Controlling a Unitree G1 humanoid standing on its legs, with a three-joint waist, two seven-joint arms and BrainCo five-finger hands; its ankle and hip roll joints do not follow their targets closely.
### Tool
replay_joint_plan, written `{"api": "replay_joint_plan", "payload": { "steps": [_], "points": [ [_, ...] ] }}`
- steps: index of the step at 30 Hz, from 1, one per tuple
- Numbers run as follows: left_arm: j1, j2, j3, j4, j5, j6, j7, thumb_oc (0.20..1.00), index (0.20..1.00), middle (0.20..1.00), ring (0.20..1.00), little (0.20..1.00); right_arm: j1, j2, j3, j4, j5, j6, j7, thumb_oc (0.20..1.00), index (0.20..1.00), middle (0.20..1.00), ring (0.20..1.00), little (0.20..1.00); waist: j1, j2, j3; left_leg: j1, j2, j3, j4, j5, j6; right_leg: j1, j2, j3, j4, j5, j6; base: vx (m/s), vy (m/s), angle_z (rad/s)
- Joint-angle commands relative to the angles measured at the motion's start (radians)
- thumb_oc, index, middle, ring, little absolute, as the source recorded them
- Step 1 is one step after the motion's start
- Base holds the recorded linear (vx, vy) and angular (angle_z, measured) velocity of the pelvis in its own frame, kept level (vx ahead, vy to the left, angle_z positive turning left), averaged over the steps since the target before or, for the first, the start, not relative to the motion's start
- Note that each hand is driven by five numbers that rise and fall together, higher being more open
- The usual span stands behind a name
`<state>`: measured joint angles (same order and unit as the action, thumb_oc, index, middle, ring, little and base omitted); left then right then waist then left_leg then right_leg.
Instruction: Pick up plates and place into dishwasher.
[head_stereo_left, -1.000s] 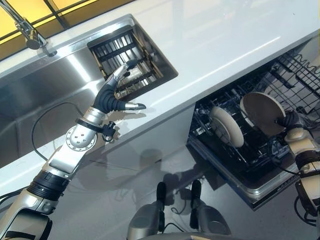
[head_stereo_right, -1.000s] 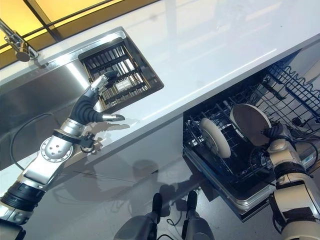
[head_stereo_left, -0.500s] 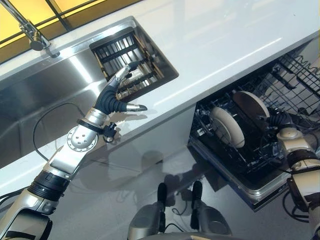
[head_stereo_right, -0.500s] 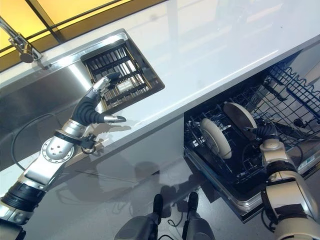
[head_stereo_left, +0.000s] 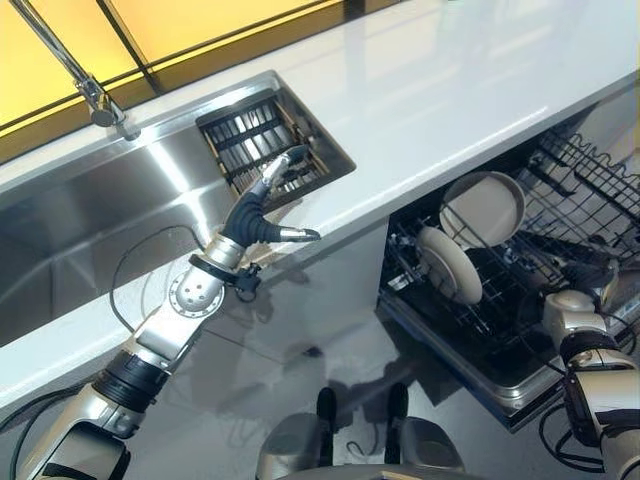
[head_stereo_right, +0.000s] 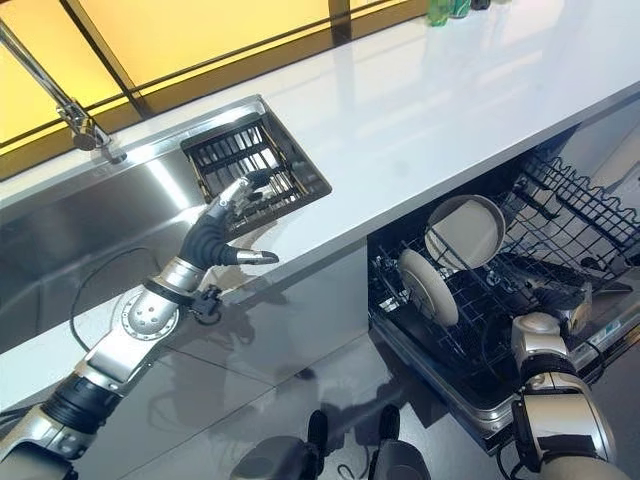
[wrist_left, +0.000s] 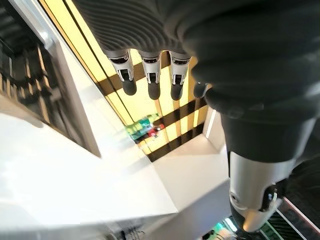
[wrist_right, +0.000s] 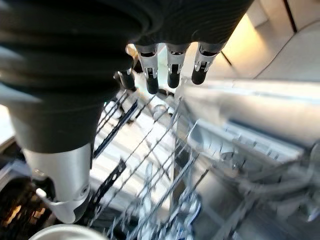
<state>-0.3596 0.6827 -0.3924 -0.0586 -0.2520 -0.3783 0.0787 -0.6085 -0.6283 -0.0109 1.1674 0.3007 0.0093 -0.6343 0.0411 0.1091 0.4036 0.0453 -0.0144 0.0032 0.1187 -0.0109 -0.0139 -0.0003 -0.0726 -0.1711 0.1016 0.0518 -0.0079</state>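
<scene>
Kitchen: steel sink (head_stereo_left: 90, 230) w/ tap (head_stereo_left: 95, 98), white counter (head_stereo_left: 430, 90), open dishwasher (head_stereo_left: 500, 300) w/ plates (head_stereo_left: 450, 262).

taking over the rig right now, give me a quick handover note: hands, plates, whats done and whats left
Left hand: open, fingers straight, held over the counter edge beside the sink rack, holding nothing.
Right hand: open, empty, low beside the open dishwasher's lower rack.
Plates: two stand in that rack, a front plate and a rear plate leaning behind it.
Done: both plates are racked.
Left: I see no other plate on the counter or in the sink rack; check before going on.

Cream plates (head_stereo_left: 449, 263) in black wire rack (head_stereo_left: 560, 215)
</scene>
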Motion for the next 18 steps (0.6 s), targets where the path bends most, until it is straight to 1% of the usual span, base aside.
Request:
{"api": "replay_joint_plan", "payload": {
  "steps": [1,3,5,7,9,11,13,14,18],
  "points": [
    [-0.001,-0.014,-0.007,-0.04,-0.003,-0.044,0.015,1.0,1.0,1.0,1.0,1.0,-0.007,-0.053,-0.005,-0.021,0.004,-0.061,-0.027,1.0,1.0,1.0,1.0,1.0,0.019,0.002,0.026,-0.195,-0.063,0.049,0.36,-0.249,0.079,-0.117,-0.035,-0.025,0.347,-0.23,-0.022,-0.08,0.078,-0.01],
    [-0.008,-0.015,-0.013,-0.041,-0.004,-0.044,0.021,1.0,1.0,1.0,1.0,1.0,-0.016,-0.055,-0.005,-0.011,0.008,-0.055,-0.004,1.0,1.0,1.0,1.0,1.0,0.017,0.007,0.034,-0.22,-0.071,0.045,0.403,-0.267,0.086,-0.143,-0.041,-0.019,0.398,-0.249,-0.028,-0.06,0.069,0.05],
    [-0.007,-0.013,-0.012,-0.038,-0.004,-0.054,0.031,1.0,1.0,1.0,1.0,1.0,-0.028,-0.055,0.002,-0.003,0.02,-0.043,0.011,1.0,1.0,1.0,1.0,1.0,0.015,0.014,0.043,-0.236,-0.072,0.044,0.421,-0.272,0.091,-0.173,-0.046,-0.014,0.445,-0.266,-0.032,-0.07,0.066,0.02],
    [-0.015,-0.014,-0.013,-0.036,-0.002,-0.061,0.039,1.0,1.0,1.0,1.0,1.0,-0.033,-0.052,0.006,0.021,0.032,-0.044,0.058,1.0,1.0,1.0,1.0,1.0,0.016,0.018,0.055,-0.262,-0.076,0.045,0.46,-0.286,0.096,-0.2,-0.053,-0.013,0.49,-0.282,-0.038,-0.08,0.039,-0.03],
    [-0.017,-0.018,-0.011,-0.043,0.0,-0.055,0.043,1.0,1.0,1.0,1.0,1.0,-0.042,-0.05,0.017,0.036,0.05,-0.03,0.095,1.0,1.0,1.0,1.0,1.0,0.016,0.021,0.062,-0.276,-0.075,0.049,0.489,-0.298,0.103,-0.223,-0.061,-0.011,0.532,-0.297,-0.044,-0.05,0.016,-0.03],
    [-0.018,-0.017,-0.008,-0.044,0.001,-0.055,0.043,1.0,1.0,1.0,1.0,1.0,-0.047,-0.049,0.023,0.051,0.065,-0.023,0.149,1.0,1.0,1.0,1.0,1.0,0.017,0.021,0.069,-0.297,-0.074,0.054,0.523,-0.309,0.104,-0.243,-0.066,-0.012,0.566,-0.309,-0.047,-0.04,-0.001,-0.01],
    [-0.021,-0.019,-0.007,-0.042,0.006,-0.05,0.042,1.0,1.0,1.0,1.0,1.0,-0.059,-0.045,0.039,0.064,0.094,-0.002,0.211,1.0,1.0,1.0,1.0,1.0,0.02,0.022,0.077,-0.317,-0.076,0.054,0.553,-0.319,0.107,-0.262,-0.07,-0.011,0.596,-0.321,-0.054,-0.04,-0.015,0.03],
    [-0.023,-0.02,-0.008,-0.043,0.01,-0.047,0.045,1.0,1.0,1.0,1.0,1.0,-0.063,-0.042,0.049,0.078,0.113,0.007,0.259,1.0,1.0,1.0,1.0,1.0,0.022,0.022,0.083,-0.329,-0.076,0.051,0.574,-0.323,0.109,-0.276,-0.074,-0.009,0.622,-0.327,-0.057,-0.02,-0.02,0.04],
    [-0.033,-0.009,-0.003,-0.053,0.007,-0.041,0.048,1.0,1.0,1.0,1.0,1.0,-0.074,-0.039,0.074,0.112,0.209,0.037,0.406,1.0,1.0,1.0,1.0,1.0,0.026,0.022,0.091,-0.355,-0.077,0.052,0.604,-0.331,0.112,-0.306,-0.082,-0.005,0.659,-0.34,-0.062,-0.01,-0.01,0.02]
  ]
}}
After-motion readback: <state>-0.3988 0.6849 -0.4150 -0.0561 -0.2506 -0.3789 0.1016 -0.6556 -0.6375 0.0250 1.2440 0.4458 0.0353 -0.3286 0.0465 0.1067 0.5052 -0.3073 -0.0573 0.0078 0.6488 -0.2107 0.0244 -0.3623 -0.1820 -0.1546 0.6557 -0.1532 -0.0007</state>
